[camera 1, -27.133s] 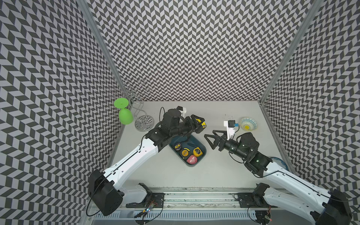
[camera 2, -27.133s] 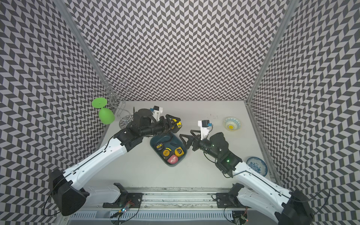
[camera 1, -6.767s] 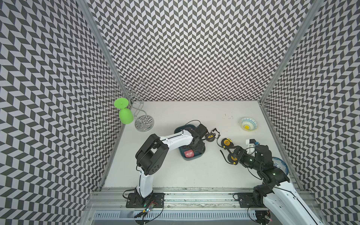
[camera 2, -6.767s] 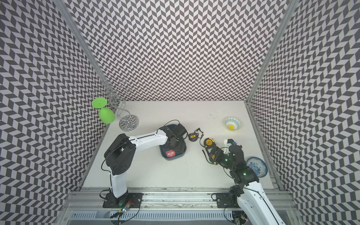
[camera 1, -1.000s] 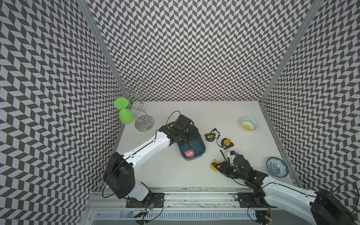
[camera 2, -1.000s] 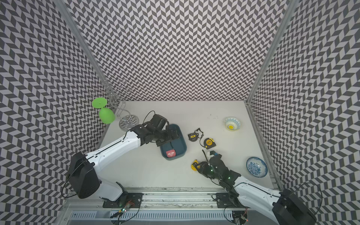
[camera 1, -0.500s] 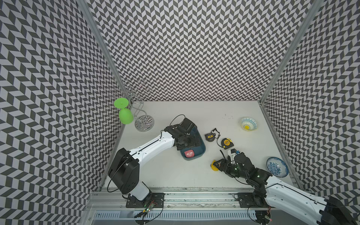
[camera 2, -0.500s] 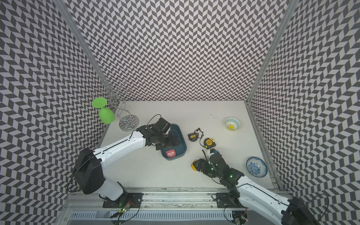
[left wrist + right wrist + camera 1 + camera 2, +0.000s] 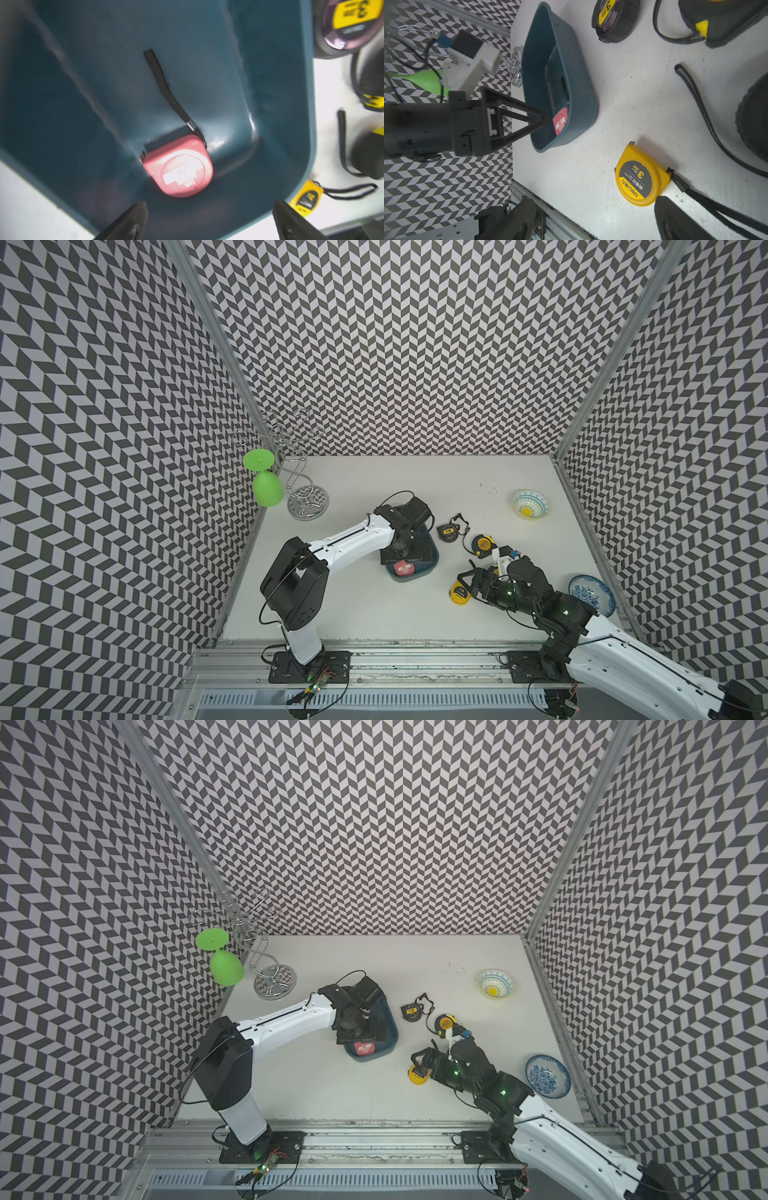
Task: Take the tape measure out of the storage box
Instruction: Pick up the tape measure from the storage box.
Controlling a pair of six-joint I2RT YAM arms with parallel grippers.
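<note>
The dark teal storage box (image 9: 432, 561) sits mid-table. One red tape measure (image 9: 403, 569) lies flat at its near end, also seen in the left wrist view as the red tape measure (image 9: 180, 168) with its black strap. My left gripper (image 9: 400, 556) hangs open just above the box, fingers either side of the red case without touching it. A yellow tape measure (image 9: 641, 176) lies on the table right of the box. My right gripper (image 9: 593, 218) stands open beside it, one fingertip (image 9: 675, 220) at its edge.
Three more tape measures, a black one (image 9: 448, 531) and two black-and-yellow ones (image 9: 483, 545), lie on the table right of the box. A yellow-centred bowl (image 9: 530, 504) and a blue bowl (image 9: 592, 600) stand at the right. A wire rack (image 9: 307, 499) with a green glass (image 9: 266, 487) stands far left.
My right gripper has opened and let go of the yellow tape measure, which now rests on the table. My left gripper has moved along the box to above the red tape measure.
</note>
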